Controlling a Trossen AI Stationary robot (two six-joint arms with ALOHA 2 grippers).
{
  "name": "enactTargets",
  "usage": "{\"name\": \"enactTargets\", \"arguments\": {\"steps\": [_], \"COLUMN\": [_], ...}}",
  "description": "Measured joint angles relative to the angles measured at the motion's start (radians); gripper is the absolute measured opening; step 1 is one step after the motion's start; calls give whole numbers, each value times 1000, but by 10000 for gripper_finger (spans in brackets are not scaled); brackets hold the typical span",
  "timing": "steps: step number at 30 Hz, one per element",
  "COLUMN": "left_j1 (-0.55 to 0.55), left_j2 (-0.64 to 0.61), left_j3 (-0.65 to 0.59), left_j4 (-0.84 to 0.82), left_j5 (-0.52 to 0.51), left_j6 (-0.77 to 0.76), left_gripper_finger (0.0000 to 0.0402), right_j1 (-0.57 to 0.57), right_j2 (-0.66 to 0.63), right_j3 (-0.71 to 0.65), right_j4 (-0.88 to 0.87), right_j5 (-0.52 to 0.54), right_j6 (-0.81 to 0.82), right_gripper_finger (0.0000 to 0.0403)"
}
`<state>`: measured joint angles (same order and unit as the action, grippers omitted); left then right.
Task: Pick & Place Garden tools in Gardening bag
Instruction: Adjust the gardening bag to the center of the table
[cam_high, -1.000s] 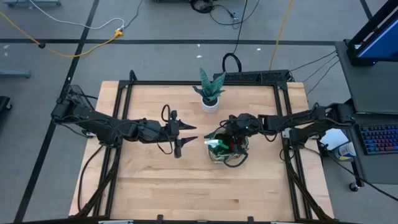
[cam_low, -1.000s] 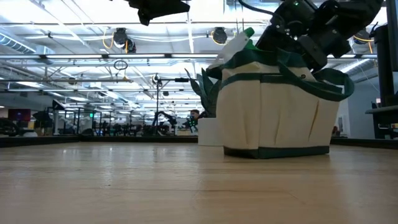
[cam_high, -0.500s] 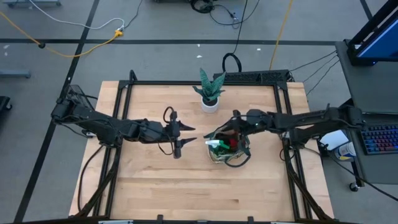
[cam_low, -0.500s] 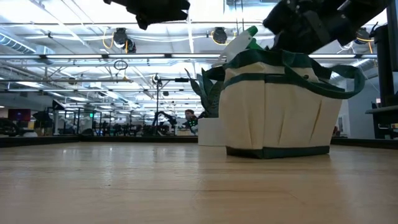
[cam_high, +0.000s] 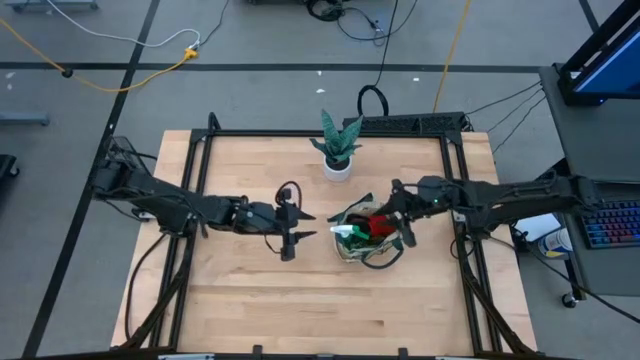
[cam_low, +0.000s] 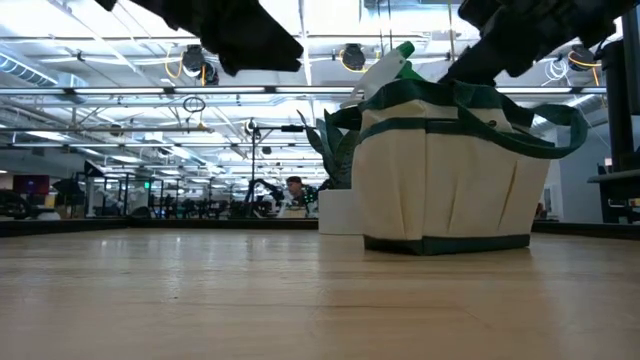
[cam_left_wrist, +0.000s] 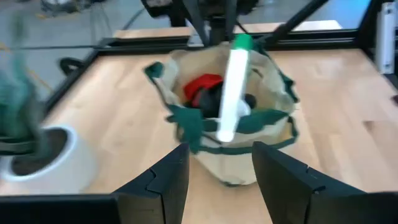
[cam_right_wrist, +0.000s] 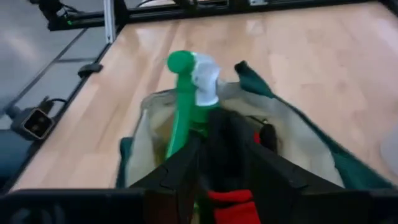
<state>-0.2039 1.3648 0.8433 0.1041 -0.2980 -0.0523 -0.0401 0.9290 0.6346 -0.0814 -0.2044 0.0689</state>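
Observation:
The gardening bag (cam_high: 362, 245), beige with green trim, stands upright on its base at the table's middle (cam_low: 445, 185). Out of its top stick a green spray bottle (cam_left_wrist: 231, 87) and a red-and-black glove (cam_left_wrist: 200, 87). My right gripper (cam_high: 403, 215) hovers open above the bag's right rim. In its wrist view the glove (cam_right_wrist: 227, 202) and the spray bottle (cam_right_wrist: 186, 93) show below and beyond the fingers (cam_right_wrist: 180, 177). My left gripper (cam_high: 305, 226) stands open just left of the bag, pointing at it (cam_left_wrist: 221, 168), with nothing between its fingers.
A green plant in a white pot (cam_high: 337, 165) stands behind the bag, near the table's far edge, and shows beside my left gripper (cam_left_wrist: 50, 155). Bare wooden table top (cam_high: 300, 300) lies toward the near edge. A black frame (cam_high: 200, 200) borders the table.
My right gripper has opened, risen out of the bag and drawn back toward the table's right edge; the glove stays in the bag. The bag has shifted slightly and its loop handle has sprung out to the right. My left gripper has sunk a little and tipped downward.

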Motion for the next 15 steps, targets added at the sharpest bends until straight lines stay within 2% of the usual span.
{"name": "enactTargets", "arguments": {"steps": [6, 15], "left_j1": [-12, -49], "left_j2": [94, 179], "left_j3": [0, 0], "left_j4": [79, 88], "left_j5": [69, 123], "left_j6": [-37, -120], "left_gripper_finger": [182, 182], "right_j1": [29, 28], "right_j2": [-111, -247], "right_j3": [0, 0], "right_j4": [-120, -527], "right_j5": [130, 310], "right_j6": [18, 145], "right_gripper_finger": [118, 118]}}
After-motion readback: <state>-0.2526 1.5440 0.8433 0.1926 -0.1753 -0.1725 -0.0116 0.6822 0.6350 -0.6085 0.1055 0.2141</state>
